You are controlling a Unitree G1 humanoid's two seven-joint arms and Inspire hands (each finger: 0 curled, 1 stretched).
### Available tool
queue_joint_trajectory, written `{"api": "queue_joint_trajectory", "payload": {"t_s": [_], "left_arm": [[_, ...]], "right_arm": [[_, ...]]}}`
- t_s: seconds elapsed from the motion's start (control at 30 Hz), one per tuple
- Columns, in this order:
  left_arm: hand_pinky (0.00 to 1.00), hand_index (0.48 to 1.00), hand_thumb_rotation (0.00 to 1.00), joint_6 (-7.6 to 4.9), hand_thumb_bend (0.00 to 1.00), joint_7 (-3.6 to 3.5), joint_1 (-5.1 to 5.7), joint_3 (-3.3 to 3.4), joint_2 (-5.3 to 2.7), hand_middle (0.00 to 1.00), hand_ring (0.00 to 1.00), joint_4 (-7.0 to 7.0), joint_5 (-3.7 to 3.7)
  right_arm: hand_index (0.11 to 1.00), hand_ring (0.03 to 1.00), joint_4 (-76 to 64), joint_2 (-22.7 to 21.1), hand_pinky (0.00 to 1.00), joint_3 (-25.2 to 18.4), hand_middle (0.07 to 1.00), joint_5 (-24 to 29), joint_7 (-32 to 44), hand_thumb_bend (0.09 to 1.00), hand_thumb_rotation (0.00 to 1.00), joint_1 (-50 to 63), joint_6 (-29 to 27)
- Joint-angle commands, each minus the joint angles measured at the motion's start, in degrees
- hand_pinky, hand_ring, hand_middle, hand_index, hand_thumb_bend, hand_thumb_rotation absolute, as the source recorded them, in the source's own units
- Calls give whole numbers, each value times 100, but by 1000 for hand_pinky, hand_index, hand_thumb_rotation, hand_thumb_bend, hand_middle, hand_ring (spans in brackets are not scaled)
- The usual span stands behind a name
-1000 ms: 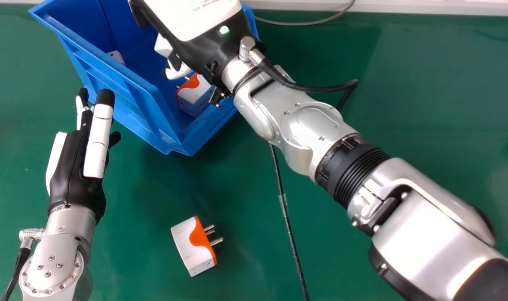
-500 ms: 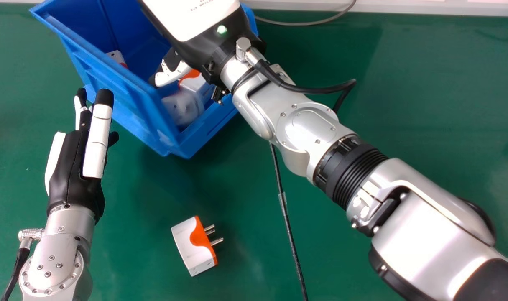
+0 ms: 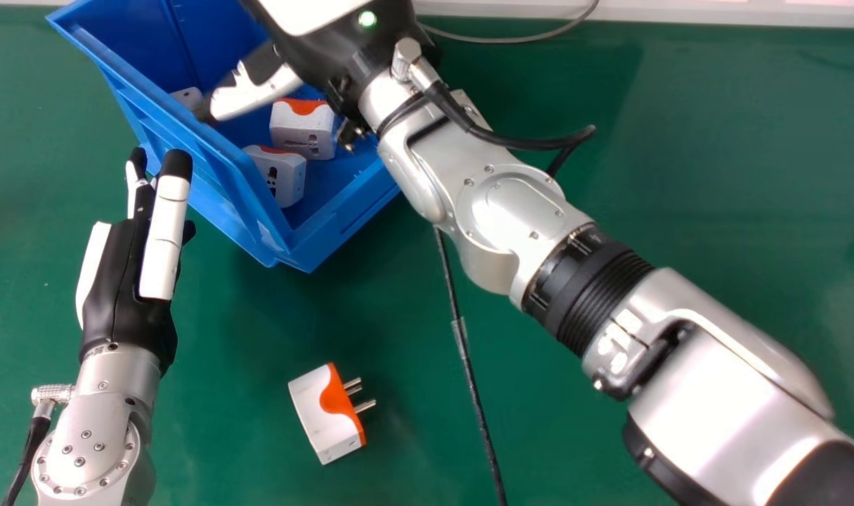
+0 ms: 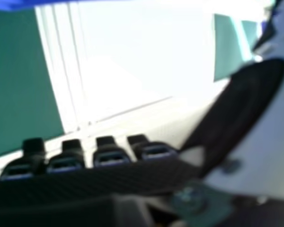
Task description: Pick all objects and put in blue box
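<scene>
My right hand (image 3: 339, 60) is over the blue box (image 3: 219, 172), its thumb stretched out above the inside. In the right hand view the same hand (image 4: 111, 156) holds nothing between fingers and thumb. Inside the box, a white and orange plug adapter (image 3: 303, 132) lies near a second adapter (image 3: 280, 172) by the near corner; a third (image 3: 186, 97), partly hidden, is by the left wall. Another adapter (image 3: 326, 413) rests on the table, prongs pointing right. My left hand (image 3: 135, 260) is open, left of the box's near corner.
A black cable (image 3: 465, 351) runs down the green table (image 3: 609, 436) to the right of the loose adapter. A grey cable (image 3: 511, 39) lies along the far edge by a white ledge. My right forearm spans the table's right side.
A white adapter has left my right hand and come to rest in the box's near corner. That hand has drawn up and back, its thumb swinging outward. My left hand has stayed still.
</scene>
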Motion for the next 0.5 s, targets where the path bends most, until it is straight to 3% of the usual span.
{"api": "queue_joint_trajectory", "payload": {"t_s": [0.0, 0.23, 0.47], "left_arm": [[965, 1000, 991, -94, 775, -5, 28, 13, 24, 1000, 1000, -142, -8], [960, 1000, 990, -75, 778, 29, 30, 19, 46, 1000, 1000, -191, 21], [954, 1000, 994, -17, 769, 68, 16, 74, 87, 1000, 1000, -225, 15]], "right_arm": [[1000, 1000, -761, -57, 998, -237, 1000, 99, 37, 986, 599, 403, 272], [1000, 1000, -3248, 383, 1000, -599, 1000, 278, 235, 1000, 575, 2260, 1222], [1000, 1000, -5079, 137, 987, -693, 1000, 647, -43, 957, 558, 4467, 715]]}}
